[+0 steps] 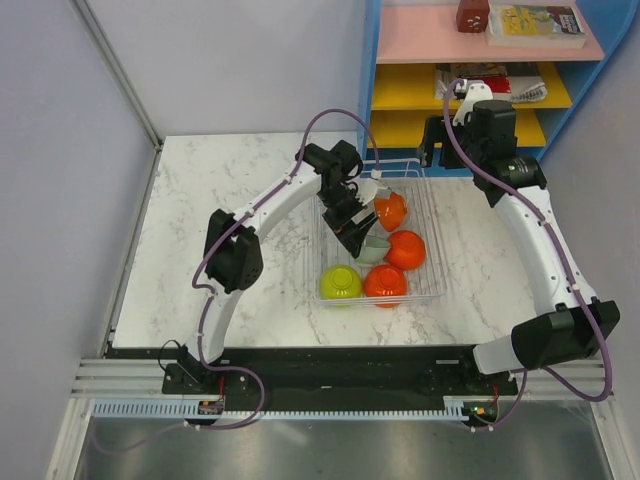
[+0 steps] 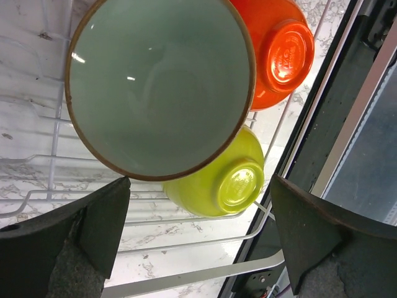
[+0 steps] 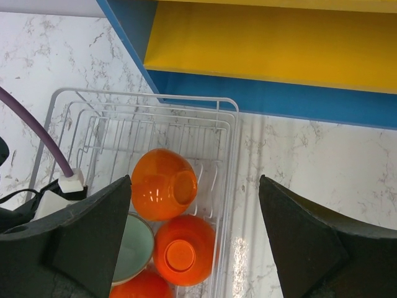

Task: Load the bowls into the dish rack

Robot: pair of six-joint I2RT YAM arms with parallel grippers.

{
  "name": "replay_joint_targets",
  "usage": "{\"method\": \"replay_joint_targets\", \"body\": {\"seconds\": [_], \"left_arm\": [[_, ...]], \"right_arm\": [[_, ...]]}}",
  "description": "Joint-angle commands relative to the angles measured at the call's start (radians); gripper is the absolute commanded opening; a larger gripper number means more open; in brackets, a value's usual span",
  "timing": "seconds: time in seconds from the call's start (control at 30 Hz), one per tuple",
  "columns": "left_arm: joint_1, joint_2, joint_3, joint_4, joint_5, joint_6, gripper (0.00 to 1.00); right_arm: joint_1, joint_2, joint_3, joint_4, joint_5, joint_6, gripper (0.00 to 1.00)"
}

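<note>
Gaping: left gripper (image 1: 354,238) over dish rack (image 1: 424,198), half-masking seemingly a sage bowl (image 2: 161,81); right gripper (image 3: 193,183) near shelf (image 3: 260,99).

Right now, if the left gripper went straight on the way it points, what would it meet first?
Most likely the pale sage-green bowl in the dish rack, just ahead of the open left gripper; depth is unclear.

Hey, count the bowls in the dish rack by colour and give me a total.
Orange-red bowls: 3
Yellow-green bowl: 1
Sage-green bowl: 1
White: 0 that I can clearly make out
Total: 5
</note>
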Motion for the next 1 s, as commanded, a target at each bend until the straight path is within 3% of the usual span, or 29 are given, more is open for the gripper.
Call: {"method": "replay_joint_targets", "body": {"seconds": [0.0,0.17,0.4,0.97], "left_arm": [[-0.013,-0.023,0.024,-0.059,0.052,0.046,0.98],[-0.034,-0.078,-0.015,-0.017,0.003,0.13,0.94],[-0.085,-0.22,-0.197,0.15,-0.172,0.237,0.94],[-0.134,-0.106,-0.167,0.233,-0.252,0.326,0.91]], "right_arm": [[-0.017,-0.05,-0.011,0.019,-0.038,0.003,0.91],[-0.023,-0.056,-0.031,0.022,-0.053,-0.008,0.9],[-0.037,-0.059,-0.045,0.023,-0.076,-0.014,0.91],[-0.066,-0.071,-0.068,0.02,-0.124,-0.028,0.91]]}}
